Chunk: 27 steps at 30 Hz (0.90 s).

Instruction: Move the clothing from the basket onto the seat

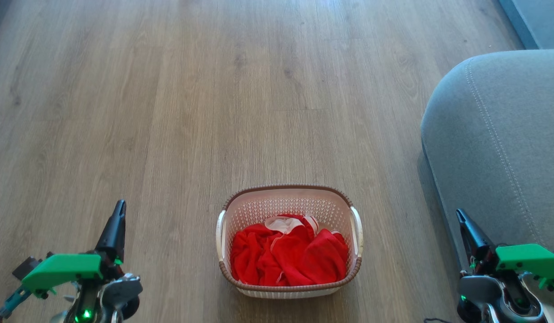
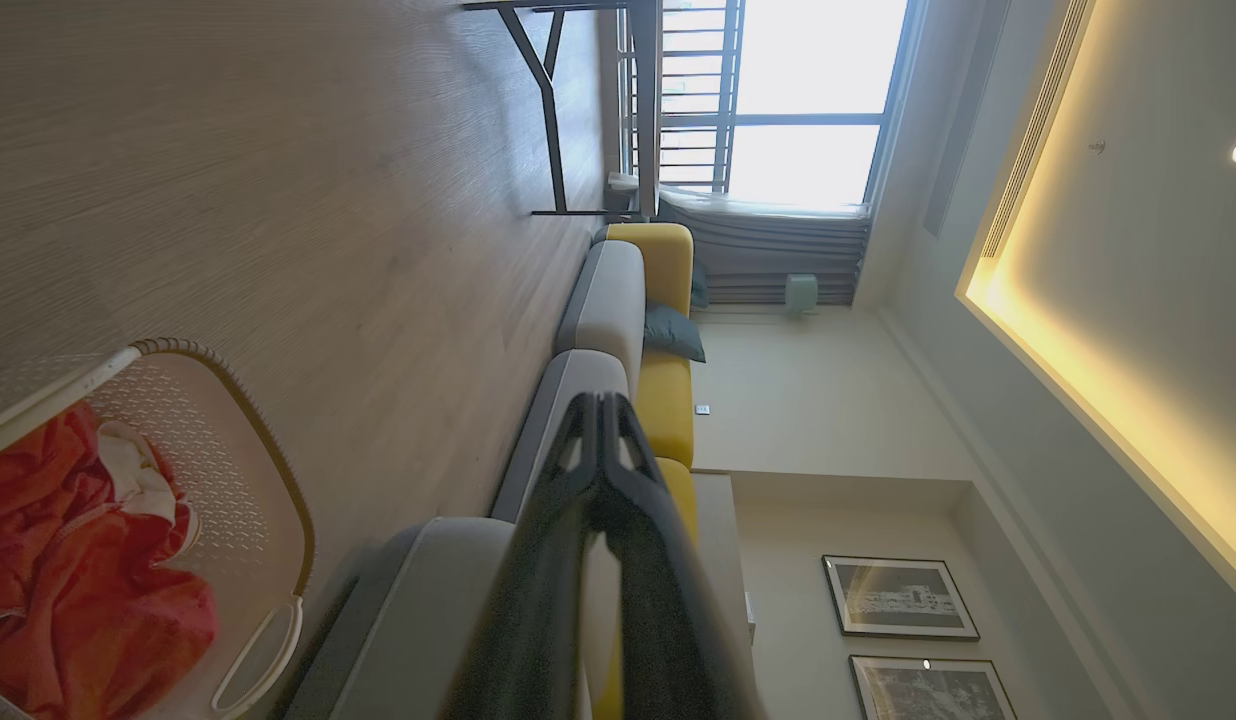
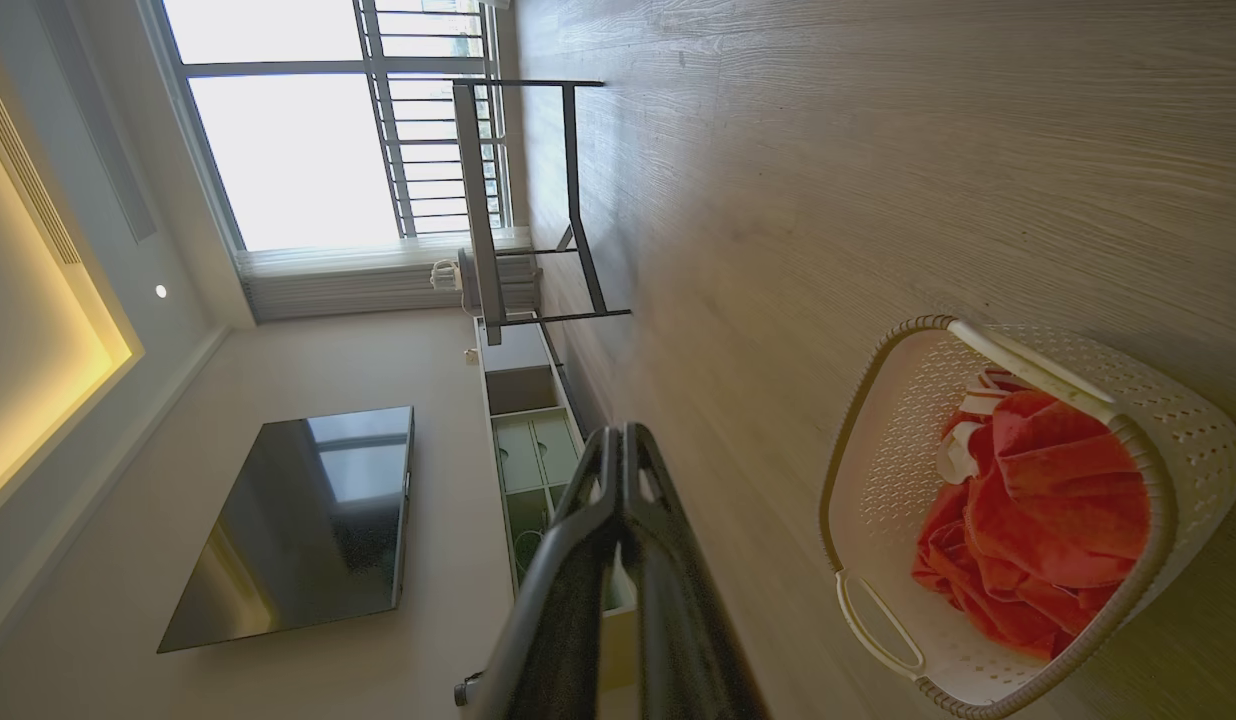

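Clothing (image 1: 288,255) sits heaped crosswise in the basket (image 1: 286,187) between left tool (image 1: 120,204) and right tool (image 1: 459,213) — both pressed together.

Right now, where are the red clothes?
In the head view, the red clothing lies bunched inside the basket on the wood floor, low centre, with the grey seat to its right.

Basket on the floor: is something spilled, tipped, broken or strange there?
Nothing stands out. The basket stands upright on the floor, with no visible damage, and the red clothing lies crumpled wholly inside it, none over the rim. The left gripper and right gripper are shut, clear of it.
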{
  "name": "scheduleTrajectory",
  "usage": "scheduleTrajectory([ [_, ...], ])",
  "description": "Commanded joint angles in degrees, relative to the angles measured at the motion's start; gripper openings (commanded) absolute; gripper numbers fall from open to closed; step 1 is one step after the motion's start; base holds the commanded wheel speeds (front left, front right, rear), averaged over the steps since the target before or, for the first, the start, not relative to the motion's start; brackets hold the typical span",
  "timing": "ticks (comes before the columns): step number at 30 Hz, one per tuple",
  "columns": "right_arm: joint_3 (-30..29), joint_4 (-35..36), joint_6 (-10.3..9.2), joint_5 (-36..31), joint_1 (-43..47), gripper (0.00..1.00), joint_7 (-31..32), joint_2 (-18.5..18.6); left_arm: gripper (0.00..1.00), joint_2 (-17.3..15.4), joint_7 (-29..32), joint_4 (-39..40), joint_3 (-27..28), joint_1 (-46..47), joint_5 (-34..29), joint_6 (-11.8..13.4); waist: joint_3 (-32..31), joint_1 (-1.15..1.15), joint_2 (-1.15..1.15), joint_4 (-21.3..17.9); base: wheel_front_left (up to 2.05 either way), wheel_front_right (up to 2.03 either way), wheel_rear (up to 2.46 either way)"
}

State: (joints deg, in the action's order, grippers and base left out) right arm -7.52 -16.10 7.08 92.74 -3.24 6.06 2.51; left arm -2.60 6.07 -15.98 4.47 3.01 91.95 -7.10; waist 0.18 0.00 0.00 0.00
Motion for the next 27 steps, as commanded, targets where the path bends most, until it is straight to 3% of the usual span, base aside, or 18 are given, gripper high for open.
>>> scheduleTrajectory([
  [1, 1.01, 2.08, 0.41, -0.56, -2.94, 0.0, 0.42, 0.37, 0.0, -0.28, 0.4, 1.95, 2.03, 3.18, 0.24, -0.39, 0.0, 0.0, 0.0, 0.0, 0.0, 0.0, 0.0],
  [16, 1.02, 2.08, 0.41, -0.56, -2.94, 0.0, 0.42, 0.37, 0.0, -0.28, 0.4, 1.95, 2.03, 3.18, 0.24, -0.39, 0.0, 0.0, 0.0, 0.0, 0.0, 0.0, 0.0],
  [17, 0.0, 0.0, 0.0, 0.0, 0.0, 1.0, 0.0, 0.0, 1.0, 0.0, 0.0, 0.0, 0.0, 0.0, 0.0, 0.0, 0.0, 0.0, 0.0, 0.0, 0.0, 0.0, 0.0],
  [22, 0.35, -4.43, 0.0, 0.01, 2.05, 1.0, -0.09, -0.49, 1.0, 0.13, -0.04, -4.42, -0.23, -2.94, -0.01, 0.07, 0.01, 0.0, 0.0, 0.0, 0.0, 0.0, 0.0],
  [27, 0.74, -4.56, 0.02, -0.38, 0.85, 1.0, -0.41, -0.42, 1.0, 0.1, -0.48, -4.71, -0.15, -1.8, -0.21, 0.05, 0.08, 0.0, 0.0, -0.01, 0.0, 0.0, 0.0],
])
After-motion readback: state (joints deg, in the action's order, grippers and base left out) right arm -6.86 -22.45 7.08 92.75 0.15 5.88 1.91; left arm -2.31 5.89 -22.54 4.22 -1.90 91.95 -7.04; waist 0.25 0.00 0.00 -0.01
